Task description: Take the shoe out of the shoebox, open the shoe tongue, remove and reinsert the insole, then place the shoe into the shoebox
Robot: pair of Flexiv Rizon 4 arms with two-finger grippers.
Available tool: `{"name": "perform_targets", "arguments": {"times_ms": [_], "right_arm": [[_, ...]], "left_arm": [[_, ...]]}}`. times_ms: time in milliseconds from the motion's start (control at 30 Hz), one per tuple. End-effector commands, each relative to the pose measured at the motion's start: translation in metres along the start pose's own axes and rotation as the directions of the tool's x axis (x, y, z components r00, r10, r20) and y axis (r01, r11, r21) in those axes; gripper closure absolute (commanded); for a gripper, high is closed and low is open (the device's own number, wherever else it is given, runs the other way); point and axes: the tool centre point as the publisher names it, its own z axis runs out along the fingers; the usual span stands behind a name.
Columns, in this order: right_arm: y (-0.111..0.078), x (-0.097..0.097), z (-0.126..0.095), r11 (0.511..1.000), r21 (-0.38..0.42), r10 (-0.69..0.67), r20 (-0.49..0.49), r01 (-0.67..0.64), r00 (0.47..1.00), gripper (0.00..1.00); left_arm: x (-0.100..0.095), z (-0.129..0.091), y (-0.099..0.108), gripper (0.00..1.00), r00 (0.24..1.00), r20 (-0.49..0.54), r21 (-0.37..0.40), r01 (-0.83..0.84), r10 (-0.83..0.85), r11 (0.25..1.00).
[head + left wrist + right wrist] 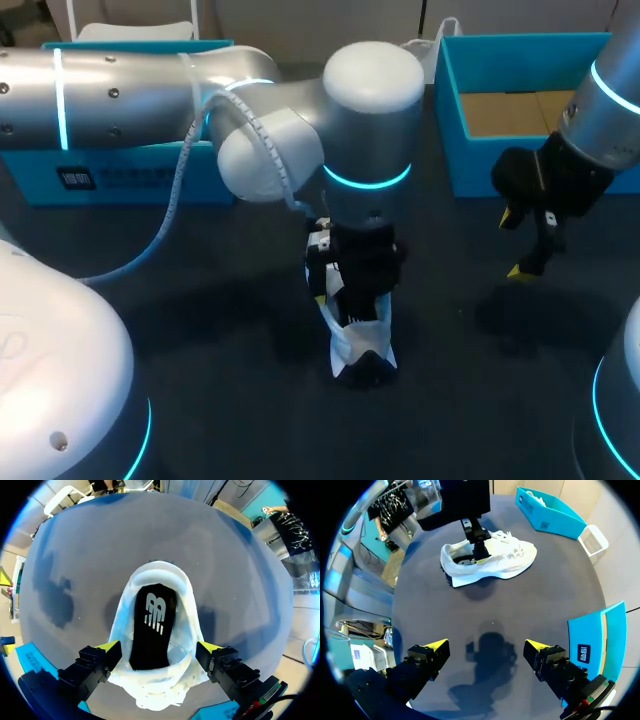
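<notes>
A white shoe point(358, 345) lies on the dark table point(220, 330) near the front middle. A black insole point(152, 625) lies flat inside it. My left gripper point(352, 295) hangs straight over the shoe's opening point(159, 650), open, its yellow fingertips point(107, 647) standing either side of the tongue end with nothing gripped. The right wrist view shows the same shoe point(490, 560) on its sole with my left gripper point(476, 540) above it. My right gripper point(513, 245) hovers open and empty over bare table to the right point(487, 647). The open blue shoebox point(450, 120) stands at the back right.
A second blue box point(120, 175) stands at the back left, partly behind my left arm; white material shows inside this box point(550, 512). A white chair stands past it. The shoebox wall point(597, 635) is close beside my right gripper.
</notes>
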Motion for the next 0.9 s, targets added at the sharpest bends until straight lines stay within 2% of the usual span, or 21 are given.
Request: {"name": "perform_targets", "arguments": {"times_ms": [33,200,600,900], "right_arm": [[0.000,0.000,0.000,1.000,0.002,0.001,0.001,-0.001,1.000,0.00],[0.000,0.000,0.000,1.000,0.002,0.001,0.001,-0.001,1.000,0.00],[0.000,0.000,0.000,1.000,0.002,0.001,0.001,-0.001,1.000,0.00],[0.000,0.000,0.000,1.000,0.002,0.001,0.001,-0.001,1.000,0.00]], "left_arm": [[0.005,0.000,0.000,0.00,0.999,0.016,0.019,-0.031,0.031,0.999],[0.004,0.002,-0.005,0.00,0.999,0.011,0.007,-0.037,0.037,0.999],[0.000,-0.005,0.011,0.00,1.000,0.015,-0.001,-0.022,0.022,1.000],[-0.001,-0.010,0.019,0.00,1.000,0.030,0.025,-0.007,0.006,1.000]]}}
